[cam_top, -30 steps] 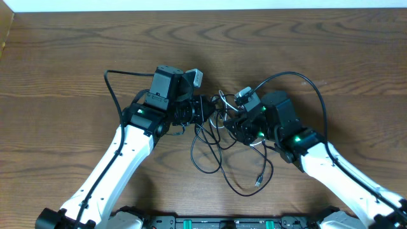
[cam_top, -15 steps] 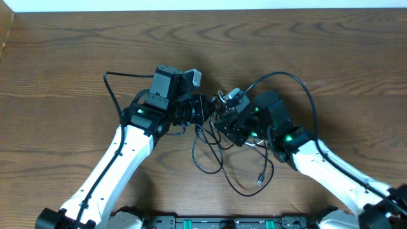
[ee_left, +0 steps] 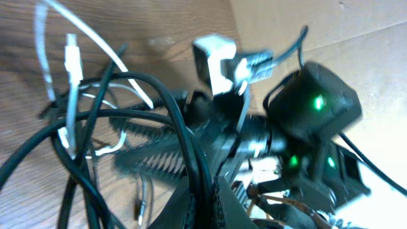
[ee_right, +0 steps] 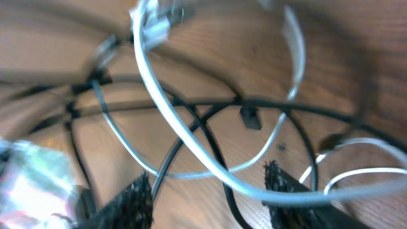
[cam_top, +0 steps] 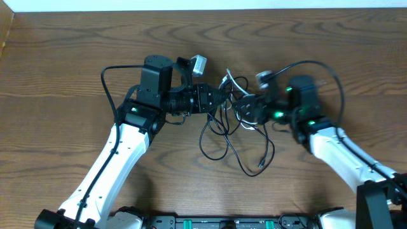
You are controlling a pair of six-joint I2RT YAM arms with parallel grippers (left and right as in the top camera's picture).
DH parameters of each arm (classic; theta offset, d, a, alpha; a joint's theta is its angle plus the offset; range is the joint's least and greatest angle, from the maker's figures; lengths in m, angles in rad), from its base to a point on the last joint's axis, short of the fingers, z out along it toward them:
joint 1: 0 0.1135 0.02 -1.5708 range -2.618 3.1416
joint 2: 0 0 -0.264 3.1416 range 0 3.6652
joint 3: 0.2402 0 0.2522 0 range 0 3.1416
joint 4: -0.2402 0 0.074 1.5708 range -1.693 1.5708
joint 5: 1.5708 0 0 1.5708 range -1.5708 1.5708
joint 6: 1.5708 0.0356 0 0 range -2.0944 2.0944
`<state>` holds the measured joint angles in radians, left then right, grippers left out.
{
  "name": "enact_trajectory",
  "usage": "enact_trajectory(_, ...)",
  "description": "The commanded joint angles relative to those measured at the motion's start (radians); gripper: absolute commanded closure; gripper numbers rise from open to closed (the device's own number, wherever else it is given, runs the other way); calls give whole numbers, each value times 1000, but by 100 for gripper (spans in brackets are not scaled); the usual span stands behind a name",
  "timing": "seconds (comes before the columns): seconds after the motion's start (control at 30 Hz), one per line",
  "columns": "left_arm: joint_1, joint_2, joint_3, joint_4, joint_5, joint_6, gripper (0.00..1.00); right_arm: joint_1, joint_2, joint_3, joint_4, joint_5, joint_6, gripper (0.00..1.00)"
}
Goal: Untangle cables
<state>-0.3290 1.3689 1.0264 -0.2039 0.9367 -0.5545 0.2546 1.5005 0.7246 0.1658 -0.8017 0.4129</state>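
The cables [cam_top: 219,141] hang in a tangle from my left gripper above the wooden table between my two arms, black loops with a white cable [cam_top: 233,83] on top. One black plug end [cam_top: 261,164] trails toward the front. My left gripper [cam_top: 219,102] points right into the tangle. In the left wrist view it [ee_left: 205,191] is shut on a black cable [ee_left: 184,137], with the white cable [ee_left: 73,60] beyond. My right gripper [cam_top: 245,109] faces it from the right. Its jaws [ee_right: 210,191] stand open above the table, and the white cable [ee_right: 191,137] and a black cable [ee_right: 216,152] cross the gap untouched.
Thick black arm wires arc out beside each arm, one at the left [cam_top: 107,83] and one at the right [cam_top: 334,79]. The table's far edge [cam_top: 203,9] runs along the top. The two grippers are very close, almost tip to tip.
My right arm has drawn back to the right and its jaws have opened wider. The left gripper has reached further right, still shut, and the tangle has risen a little with it.
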Motion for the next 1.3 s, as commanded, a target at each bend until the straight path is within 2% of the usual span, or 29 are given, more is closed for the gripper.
enact_trajectory(0.0,5,-12,10,8,38,-36,93,-93,-2,0,18,-259,241,43)
enact_trajectory(0.13,5,-12,10,32,-3,-75,93,-127,-2,0,11,-402,360,42)
enact_trajectory(0.17,5,-12,10,35,-19,-95,92,-121,-2,0,-6,-411,392,44)
enact_trajectory(0.23,5,-12,10,50,-46,-125,93,-98,-2,0,-75,-409,488,57)
enact_trajectory(0.27,4,-12,10,63,-48,-125,93,-76,-2,0,-138,-386,551,57)
enact_trajectory(0.33,4,-12,10,80,-48,-124,93,-42,-2,0,-208,-350,620,52)
enact_trajectory(0.37,4,-12,10,88,-48,-124,93,-2,-2,0,-241,-310,698,48)
enact_trajectory(0.47,4,-12,10,95,-48,-124,93,66,-2,0,-240,-200,821,47)
enact_trajectory(0.6,4,-12,10,101,-47,-124,92,120,-2,0,-237,-21,1004,36)
enact_trajectory(0.67,4,-12,10,101,-47,-124,93,127,-2,0,-229,50,1081,36)
enact_trajectory(0.73,4,-12,10,101,-47,-124,93,126,-2,0,-196,70,1101,40)
enact_trajectory(0.9,4,-12,10,101,-47,-124,93,106,-2,0,-130,55,1102,43)
enact_trajectory(1.1,4,-12,10,101,-47,-124,92,101,0,0,-131,57,1115,40)
enact_trajectory(1.27,4,-12,10,101,-47,-124,93,130,10,0,-95,94,1181,46)
